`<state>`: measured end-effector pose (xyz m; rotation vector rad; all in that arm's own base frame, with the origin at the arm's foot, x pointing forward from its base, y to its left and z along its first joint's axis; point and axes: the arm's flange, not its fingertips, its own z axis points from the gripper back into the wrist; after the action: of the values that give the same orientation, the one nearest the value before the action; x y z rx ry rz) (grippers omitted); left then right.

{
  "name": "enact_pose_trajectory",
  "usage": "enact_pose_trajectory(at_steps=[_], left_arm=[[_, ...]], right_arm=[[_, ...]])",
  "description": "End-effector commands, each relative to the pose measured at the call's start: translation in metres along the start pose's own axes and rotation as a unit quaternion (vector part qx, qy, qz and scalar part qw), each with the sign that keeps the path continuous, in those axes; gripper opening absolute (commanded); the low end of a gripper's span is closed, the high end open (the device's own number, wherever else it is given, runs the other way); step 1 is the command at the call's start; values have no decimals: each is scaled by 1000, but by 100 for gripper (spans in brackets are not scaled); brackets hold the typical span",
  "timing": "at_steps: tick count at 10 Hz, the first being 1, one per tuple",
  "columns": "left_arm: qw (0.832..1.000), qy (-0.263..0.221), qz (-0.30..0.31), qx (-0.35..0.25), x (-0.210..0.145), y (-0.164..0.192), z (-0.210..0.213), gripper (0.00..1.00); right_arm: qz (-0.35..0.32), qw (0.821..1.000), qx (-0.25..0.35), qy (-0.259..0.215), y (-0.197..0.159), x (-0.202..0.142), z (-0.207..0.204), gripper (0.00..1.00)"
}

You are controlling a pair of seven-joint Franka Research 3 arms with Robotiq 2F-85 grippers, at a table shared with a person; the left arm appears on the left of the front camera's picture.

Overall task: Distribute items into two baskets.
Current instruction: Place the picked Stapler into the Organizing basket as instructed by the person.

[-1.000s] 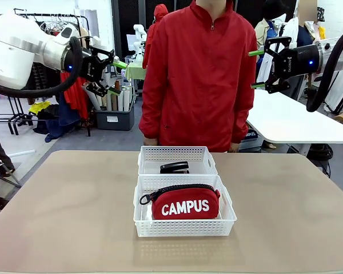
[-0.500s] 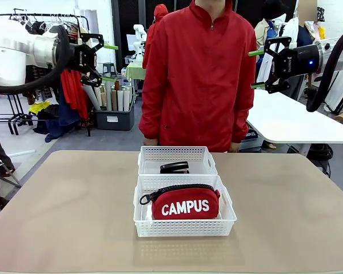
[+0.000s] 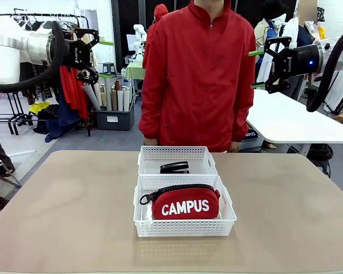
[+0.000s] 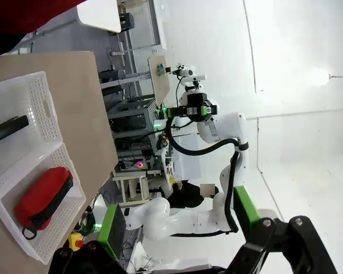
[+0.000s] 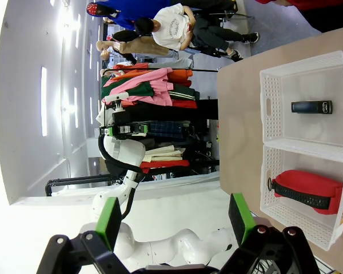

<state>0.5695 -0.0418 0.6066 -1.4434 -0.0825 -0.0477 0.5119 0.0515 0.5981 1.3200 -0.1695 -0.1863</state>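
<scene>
Red "CAMPUS" pouch [image 3: 184, 202] fills the near white basket [image 3: 184, 226]; black stapler [image 3: 174, 167] lies in the far basket [image 3: 176, 153], mid-table. Both grippers, left [image 3: 103, 58] and right [image 3: 255, 69], are raised with jaws released.

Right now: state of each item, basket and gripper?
red pouch: zipped shut, lying in near basket
black stapler: closed, lying in far basket
left gripper: open, empty, raised above the table
right gripper: open, empty, raised above the table

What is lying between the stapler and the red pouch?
In the front view, only the baskets' two touching walls: the far basket's near wall and the near basket's far wall separate the stapler from the pouch.
</scene>
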Motion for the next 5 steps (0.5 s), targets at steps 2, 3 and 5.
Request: enact_pose_trajectory(at_steps=[2,3,5], left_arm=[[999,-6,-28,-25,-13,0,9,100],[999,-4,-29,-24,-13,1,10,100],[999,-7,-37,-22,-13,0,10,100]], right_arm=[[-7,1000,3,1,3,-2,-1,100],[-7,1000,3,1,3,-2,-1,100],[-7,1000,3,1,3,-2,-1,100]])
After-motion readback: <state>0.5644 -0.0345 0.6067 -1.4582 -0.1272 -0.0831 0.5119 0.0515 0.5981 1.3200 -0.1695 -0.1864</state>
